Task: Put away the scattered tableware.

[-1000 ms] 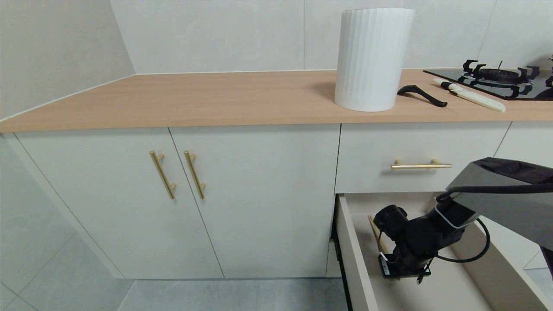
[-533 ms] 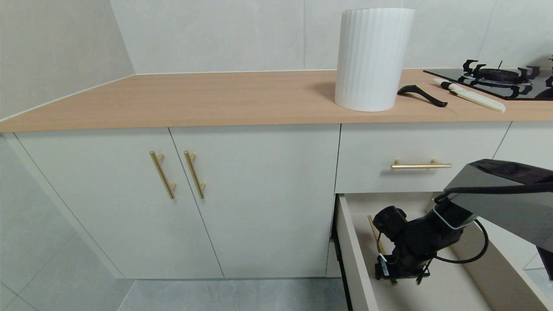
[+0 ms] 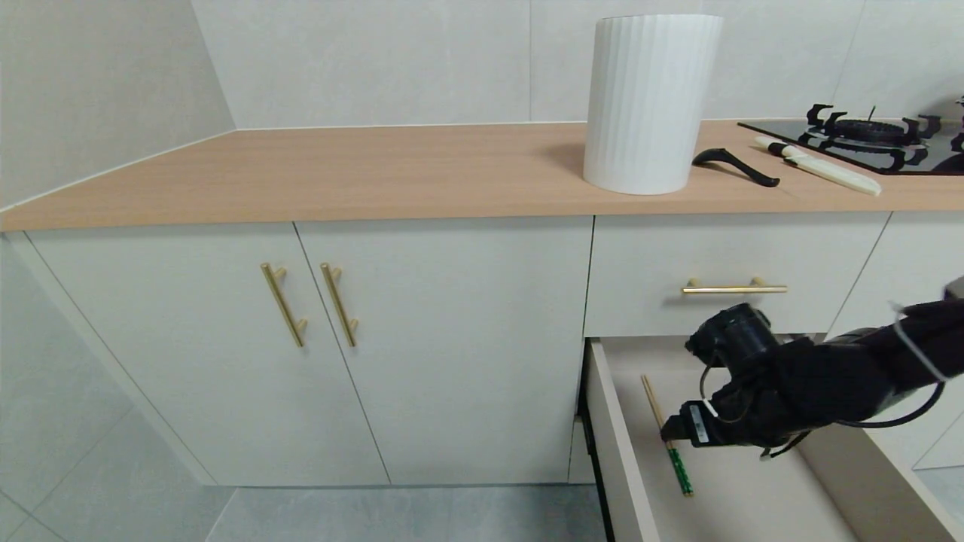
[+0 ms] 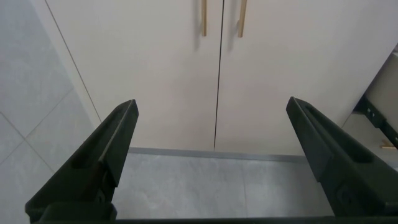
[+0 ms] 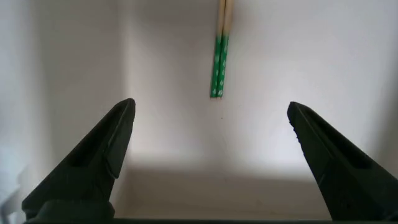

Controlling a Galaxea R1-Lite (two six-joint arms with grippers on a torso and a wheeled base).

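Your right gripper (image 5: 210, 107) is over the open drawer (image 3: 614, 444) with its claw spread wide and nothing in it. The chopsticks (image 5: 219, 56) lie flat on the drawer floor, side by side, close to its left wall, green ends toward the drawer front. They're clear of the fingers, so I'd call that piece stowed.

Your left gripper (image 4: 211, 104) is spread wide too and holding nothing. It hangs low in front of the cabinet doors (image 4: 217, 68).

What's left looks like the black utensil (image 3: 734, 165) and the knife (image 3: 817, 167) on the counter (image 3: 376, 169). Both sit to the right of the white ribbed container (image 3: 648, 102). The utensil is just beside the container, and the knife lies at the edge of the hob (image 3: 866, 143).

Handling-wise, both look light and stiff, so weight shouldn't be your problem. My guess is the trouble is how low they sit on a hard, smooth top. A sloppy pinch will probably just skate them along.

For the knife, go for the handle end nearer the hob, across its narrow width, and stay off the pale blade. I can't tell what the blade is made of, so treat it as chippable and set it down rather than dropping it.

The black utensil is curved, so grab it where the handle arches off the surface, if it does. Can't quite tell from here.
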